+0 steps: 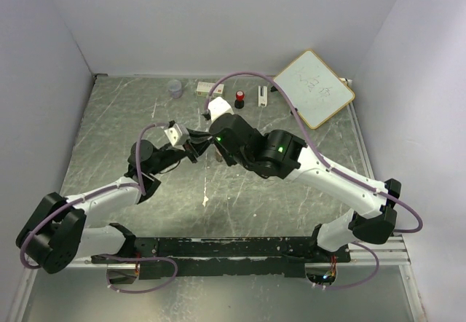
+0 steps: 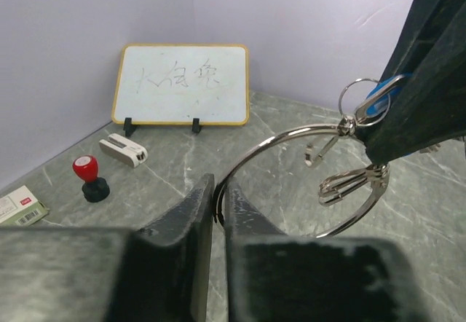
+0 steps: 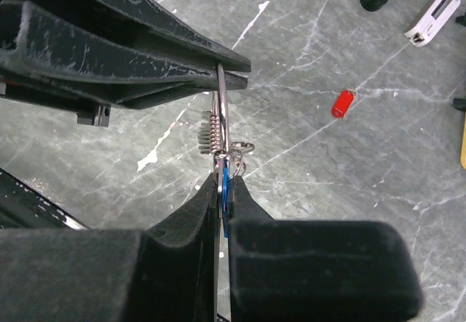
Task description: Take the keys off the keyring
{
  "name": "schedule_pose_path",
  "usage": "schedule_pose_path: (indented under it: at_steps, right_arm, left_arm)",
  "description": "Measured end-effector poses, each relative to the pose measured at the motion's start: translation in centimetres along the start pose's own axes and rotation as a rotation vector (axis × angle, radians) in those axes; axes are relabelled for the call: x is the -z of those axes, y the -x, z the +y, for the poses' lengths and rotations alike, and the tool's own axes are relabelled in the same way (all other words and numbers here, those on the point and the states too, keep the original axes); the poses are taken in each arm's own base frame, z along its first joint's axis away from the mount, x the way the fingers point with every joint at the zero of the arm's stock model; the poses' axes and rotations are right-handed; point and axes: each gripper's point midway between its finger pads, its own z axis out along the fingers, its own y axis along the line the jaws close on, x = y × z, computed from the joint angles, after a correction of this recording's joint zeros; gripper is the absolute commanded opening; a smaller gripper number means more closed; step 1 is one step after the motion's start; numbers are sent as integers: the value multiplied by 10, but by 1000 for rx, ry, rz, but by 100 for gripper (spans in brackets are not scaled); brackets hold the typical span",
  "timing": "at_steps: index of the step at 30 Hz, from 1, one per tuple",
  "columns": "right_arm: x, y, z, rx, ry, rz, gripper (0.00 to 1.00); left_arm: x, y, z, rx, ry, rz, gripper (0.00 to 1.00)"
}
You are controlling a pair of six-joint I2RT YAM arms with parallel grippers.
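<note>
- Whiteboard [image 2: 182, 83]: three faint handwritten characters, too unclear to read.
- Small box [image 2: 20, 205] on the bench: printed label, too small to read.

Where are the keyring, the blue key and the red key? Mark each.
keyring [image 2: 256, 151], left wrist view, upper-left arc of wire.
blue key [image 2: 377, 102], left wrist view, blue plastic head.
red key [image 3: 341, 103], right wrist view, red head.

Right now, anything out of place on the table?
Only a small red piece, probably the red-headed key, lying loose on the table apart from the keyring, which has the blue key attached. Nothing else stands out.
</note>
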Motion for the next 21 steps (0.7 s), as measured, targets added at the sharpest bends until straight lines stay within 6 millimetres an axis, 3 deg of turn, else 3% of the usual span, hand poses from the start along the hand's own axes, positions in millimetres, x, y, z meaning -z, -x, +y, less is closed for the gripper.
schedule_pose_path:
  at_steps: [9,16,21]
  right_arm:
    - [0,-2,-1,4,-9,6,0]
    - [-1,2,-2,-11,-15,-7,0]
    - [0,-2,-2,-18,-17,5,0]
  left_arm:
    - [0,0,1,4,3,-1,7]
    - [7,17,16,-13,113,-24,7]
    - [15,40,31,-51,216,-69,7]
